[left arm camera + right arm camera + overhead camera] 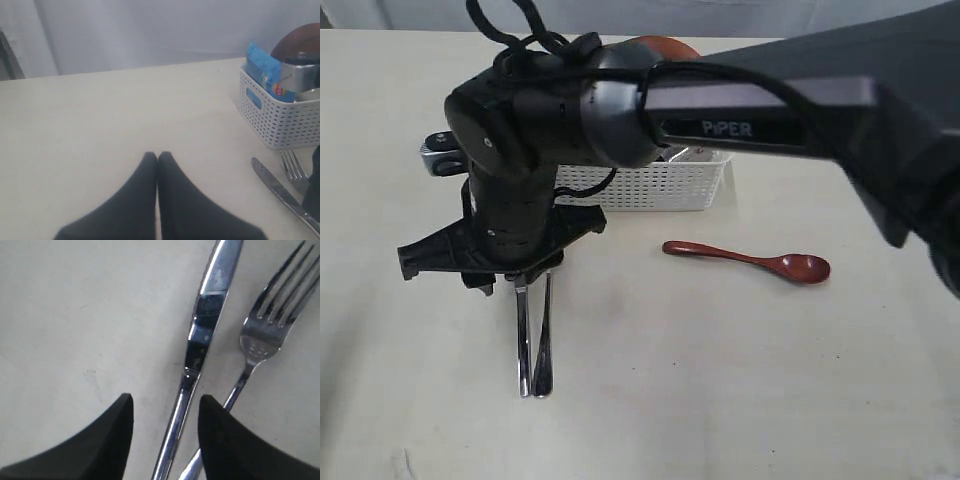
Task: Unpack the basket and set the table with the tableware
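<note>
My right gripper [166, 399] is open, its fingers straddling the handle of the steel knife [205, 315], which lies on the table [740, 380] beside the steel fork [262, 340]. From outside, the right arm reaches across to the left, with the gripper [525, 275] low over the knife [523, 340] and fork [545, 340]. The dark red spoon [750, 260] lies in front of the white basket [650, 190]. My left gripper [158, 156] is shut and empty over bare table. The basket [280, 125] holds the brown plate [300, 37]. Bowl and chopsticks are hidden.
A blue chip bag [265, 70] stands in the basket's near corner. The right arm's dark body [550, 110] blocks much of the basket and the table's left rear in the exterior view. A pale wall runs behind the table.
</note>
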Tool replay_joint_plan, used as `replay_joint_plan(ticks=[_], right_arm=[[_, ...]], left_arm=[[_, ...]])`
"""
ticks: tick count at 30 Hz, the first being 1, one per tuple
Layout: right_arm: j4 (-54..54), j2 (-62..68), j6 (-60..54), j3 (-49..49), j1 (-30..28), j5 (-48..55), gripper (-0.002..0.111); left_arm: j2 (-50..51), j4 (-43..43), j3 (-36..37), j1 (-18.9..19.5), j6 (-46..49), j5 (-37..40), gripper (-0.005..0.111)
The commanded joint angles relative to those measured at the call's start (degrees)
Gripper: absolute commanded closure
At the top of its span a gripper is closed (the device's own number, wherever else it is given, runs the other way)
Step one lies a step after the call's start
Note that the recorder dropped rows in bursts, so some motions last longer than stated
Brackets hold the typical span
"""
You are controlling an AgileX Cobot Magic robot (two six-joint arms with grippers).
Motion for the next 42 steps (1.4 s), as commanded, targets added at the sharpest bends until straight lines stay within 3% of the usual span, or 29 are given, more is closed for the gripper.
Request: replay_joint_plan(ticks=[1, 33, 36, 40, 42], right_arm=[[-0.5, 3.2, -0.7, -3.0, 0.5, 3.3, 0.067], [6.3, 8.3, 3.9, -3.0, 0.4, -0.9, 0.068], [6.3, 8.9, 3.8, -3.0, 0.4, -0.7, 0.079], [7.1, 10.2, 1.4, -3.0, 0.4, -0.6, 0.106], [7.4, 10.4, 1.3, -3.0, 0.4, -0.6, 0.109]], left_arm=[[-0.2, -0.3, 0.2, 0.1, 0.3, 0.0, 0.107], [-0.2, -0.3, 0.2, 0.1, 0.3, 0.0, 0.107], [-0.2, -0.3, 0.2, 0.1, 0.3, 0.0, 0.107], [-0.2, -0.3, 0.2, 0.1, 0.3, 0.0, 0.107], [-0.2, -0.3, 0.2, 0.1, 0.3, 0.0, 0.107]])
